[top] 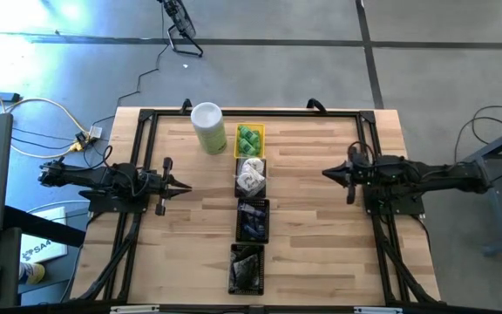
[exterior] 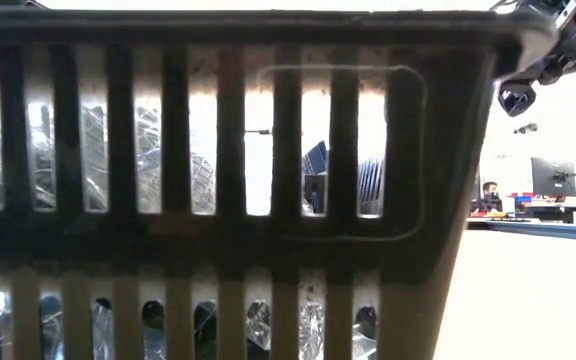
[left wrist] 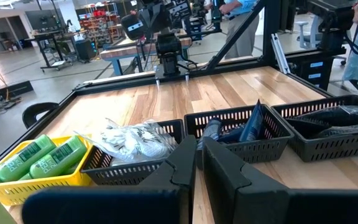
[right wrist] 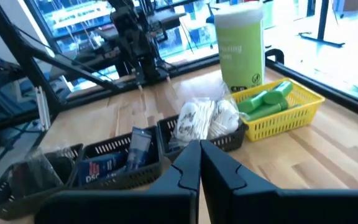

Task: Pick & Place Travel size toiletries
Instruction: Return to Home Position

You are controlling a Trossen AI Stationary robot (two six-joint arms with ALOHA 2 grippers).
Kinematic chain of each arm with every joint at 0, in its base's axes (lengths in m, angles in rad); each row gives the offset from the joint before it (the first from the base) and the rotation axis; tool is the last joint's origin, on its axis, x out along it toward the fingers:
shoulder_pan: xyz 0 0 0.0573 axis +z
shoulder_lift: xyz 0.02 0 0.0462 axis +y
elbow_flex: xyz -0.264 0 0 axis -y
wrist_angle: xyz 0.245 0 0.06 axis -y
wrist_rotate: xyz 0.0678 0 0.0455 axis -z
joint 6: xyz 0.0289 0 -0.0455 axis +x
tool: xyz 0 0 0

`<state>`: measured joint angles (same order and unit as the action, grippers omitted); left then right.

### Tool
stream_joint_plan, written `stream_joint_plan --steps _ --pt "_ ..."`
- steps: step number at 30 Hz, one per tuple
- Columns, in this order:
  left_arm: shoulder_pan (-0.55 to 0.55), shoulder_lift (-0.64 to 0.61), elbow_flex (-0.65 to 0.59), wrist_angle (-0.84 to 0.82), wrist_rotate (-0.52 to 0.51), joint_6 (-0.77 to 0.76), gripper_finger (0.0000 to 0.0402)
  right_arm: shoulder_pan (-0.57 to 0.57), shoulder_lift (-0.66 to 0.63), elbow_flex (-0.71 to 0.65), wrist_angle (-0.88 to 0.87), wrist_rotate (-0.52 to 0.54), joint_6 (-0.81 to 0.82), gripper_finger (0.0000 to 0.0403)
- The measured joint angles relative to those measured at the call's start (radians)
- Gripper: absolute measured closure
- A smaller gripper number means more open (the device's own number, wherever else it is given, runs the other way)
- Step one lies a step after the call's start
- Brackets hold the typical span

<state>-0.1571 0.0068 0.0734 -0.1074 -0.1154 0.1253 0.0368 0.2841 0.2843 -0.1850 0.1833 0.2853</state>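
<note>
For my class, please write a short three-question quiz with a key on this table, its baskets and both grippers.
1. True or false: the green bottles lie in the yellow basket.
2. Multiple choice: the white wrapped pieces lie A) in the yellow basket, B) in the black basket next to it, C) on the bare table.
3. Short answer: what do the left gripper and right gripper hold?
Key: 1 true; 2 B; 3 nothing, both are shut and away from the baskets.
</note>
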Motion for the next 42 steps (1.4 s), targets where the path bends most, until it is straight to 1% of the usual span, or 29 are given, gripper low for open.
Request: stream_joint_plan --steps 9,20,30,36,42 --pt "0.0 0.0 0.0 0.0 0.0 0.0 0.0378 0.0 -0.125 -0.001 -0.108 0.001 0.023 0.04" --pt "0.0 0.0 0.0 0.0 0.0 0.0 0.0378 0.0 -0.275 -0.001 -0.18 0.001 0.027 0.04" --pt "0.0 0.0 0.0 0.0 0.0 0.0 0.0378 0.0 -0.277 -0.001 -0.195 0.027 0.031 0.04" --pt "0.0 0.0 0.0 0.0 0.0 0.0 0.0378 0.0 -0.277 -0.076 -0.101 0.026 0.028 0.04" --pt "0.0 0.0 0.0 0.0 0.0 0.0 0.0378 0.0 -0.278 -0.209 0.034 0.02 0.028 0.04"
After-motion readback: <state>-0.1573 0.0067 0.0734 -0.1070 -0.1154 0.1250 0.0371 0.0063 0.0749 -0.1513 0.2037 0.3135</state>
